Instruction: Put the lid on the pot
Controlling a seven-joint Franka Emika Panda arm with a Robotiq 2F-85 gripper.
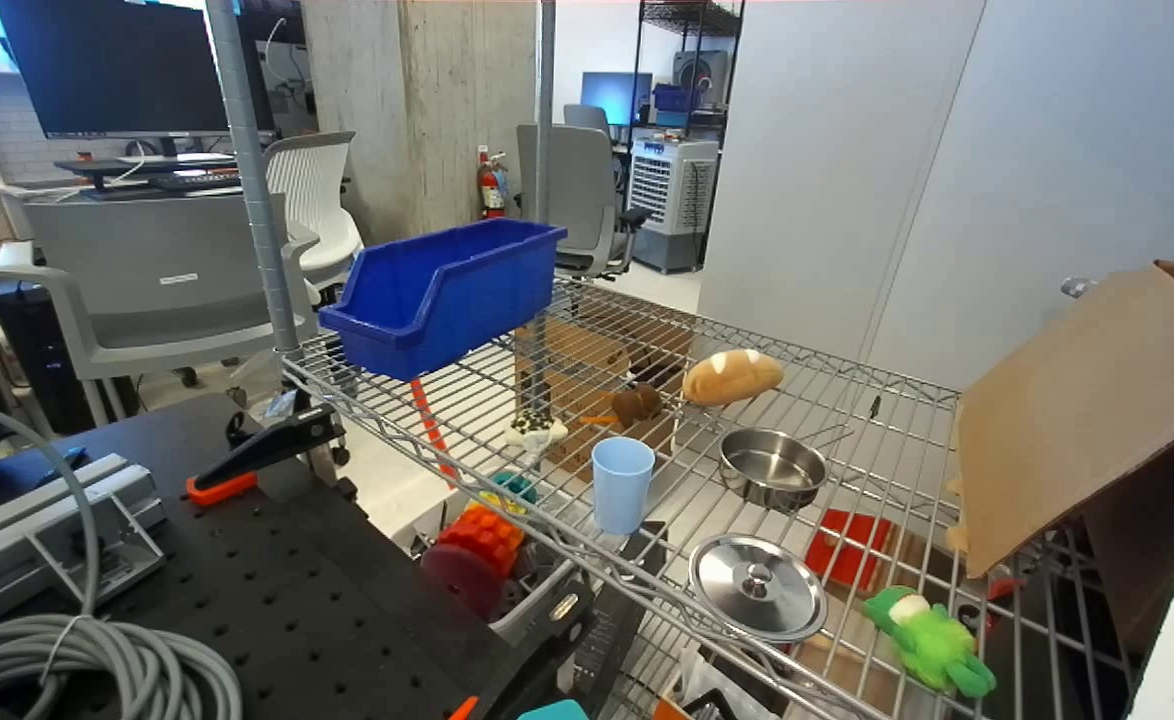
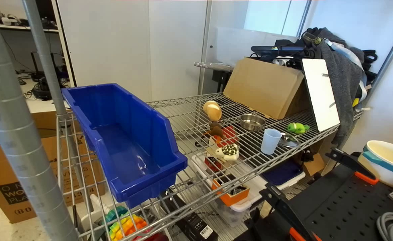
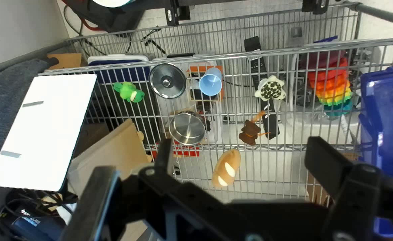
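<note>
in an exterior view, the lid (image 1: pixel 758 592) is being supported flat by the wire shelf (image 1: pixel 827 357) toward its near edge; the pot (image 1: pixel 772 470) is being held up farther back, apart from the lid. in an exterior view, a plush turtle (image 2: pixel 229 151) is being shown left of the light blue cup (image 2: pixel 270 142), with the lid being seen just to the cup's right. in the wrist view, the gripper (image 3: pixel 239 149) is being held spread wide.

Silver lid (image 3: pixel 167 80), silver pot (image 3: pixel 187 129), black-mottled white turtle (image 3: pixel 270 89)
</note>
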